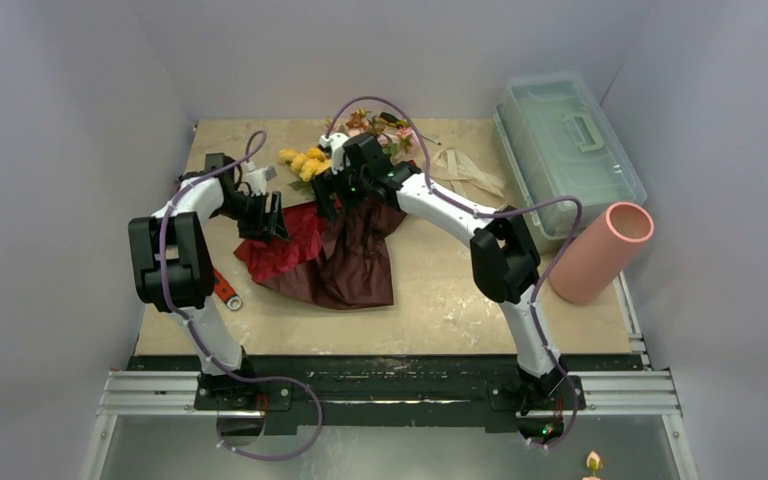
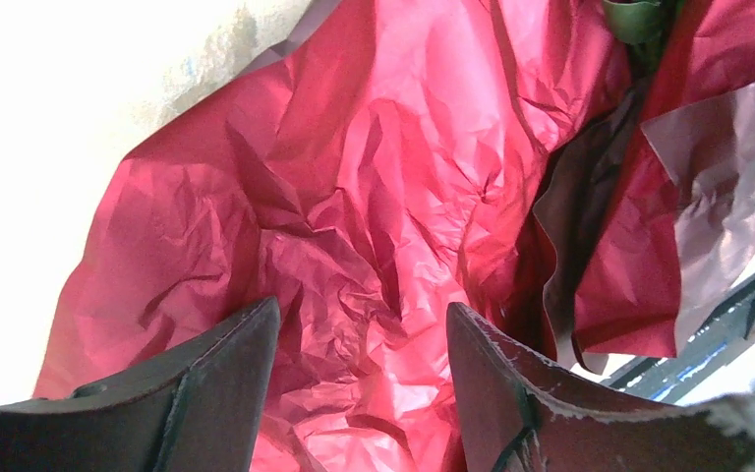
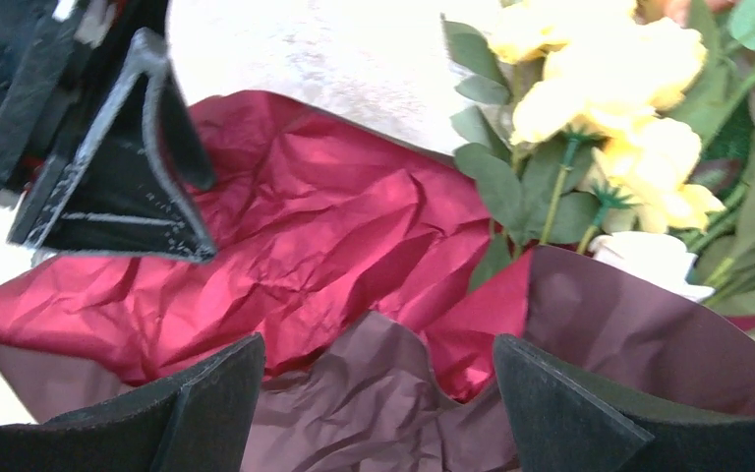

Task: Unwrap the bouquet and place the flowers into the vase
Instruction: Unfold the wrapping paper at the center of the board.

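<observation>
Red paper (image 1: 325,262) crumpled and partly folded over | left gripper (image 2: 364,317) low over it, jaws apart | right gripper (image 3: 378,346) beside flowers (image 3: 600,88), jaws apart

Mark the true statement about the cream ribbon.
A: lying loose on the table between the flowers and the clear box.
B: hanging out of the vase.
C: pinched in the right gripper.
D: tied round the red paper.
A: the cream ribbon lies loose on the table, between the flowers and the clear box, apart from the red paper.
</observation>
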{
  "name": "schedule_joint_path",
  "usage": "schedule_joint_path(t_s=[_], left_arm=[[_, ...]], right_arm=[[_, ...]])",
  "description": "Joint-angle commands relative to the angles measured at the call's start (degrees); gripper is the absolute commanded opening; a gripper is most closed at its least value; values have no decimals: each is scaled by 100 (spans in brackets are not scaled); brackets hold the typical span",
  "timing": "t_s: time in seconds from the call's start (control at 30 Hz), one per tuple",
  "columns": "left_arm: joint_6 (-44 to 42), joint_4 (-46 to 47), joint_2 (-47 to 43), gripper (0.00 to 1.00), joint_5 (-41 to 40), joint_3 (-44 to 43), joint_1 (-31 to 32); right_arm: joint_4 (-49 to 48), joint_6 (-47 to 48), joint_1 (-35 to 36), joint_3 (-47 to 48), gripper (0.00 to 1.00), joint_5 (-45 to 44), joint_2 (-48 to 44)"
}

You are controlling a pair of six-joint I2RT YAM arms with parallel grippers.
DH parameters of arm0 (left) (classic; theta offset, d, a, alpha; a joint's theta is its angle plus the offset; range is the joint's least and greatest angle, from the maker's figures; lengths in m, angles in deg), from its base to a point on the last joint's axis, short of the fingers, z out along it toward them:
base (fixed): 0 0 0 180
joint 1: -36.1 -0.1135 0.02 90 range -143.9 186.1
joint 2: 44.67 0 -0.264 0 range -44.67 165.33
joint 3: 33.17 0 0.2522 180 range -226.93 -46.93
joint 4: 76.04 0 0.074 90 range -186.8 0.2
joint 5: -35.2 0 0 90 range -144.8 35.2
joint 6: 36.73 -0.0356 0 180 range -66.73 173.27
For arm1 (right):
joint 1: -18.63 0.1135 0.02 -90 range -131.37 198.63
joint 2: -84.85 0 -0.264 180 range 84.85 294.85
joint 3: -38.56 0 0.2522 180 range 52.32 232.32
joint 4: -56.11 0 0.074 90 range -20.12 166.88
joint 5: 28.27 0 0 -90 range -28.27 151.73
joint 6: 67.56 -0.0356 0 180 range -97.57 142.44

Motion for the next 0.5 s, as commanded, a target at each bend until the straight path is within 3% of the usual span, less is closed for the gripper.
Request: schedule_joint_path(t_s=[0.0, 0.13, 0.47], left_arm=[[-75, 391, -154, 64, -282, 148, 45], [14, 571, -194, 68, -400, 269, 45], [118, 834, -179, 68, -639, 450, 144]], right_arm=[[371, -392, 16, 579, 90, -634, 168], [448, -468, 19, 497, 86, -625, 239], [479, -555, 30, 415, 77, -596, 506]])
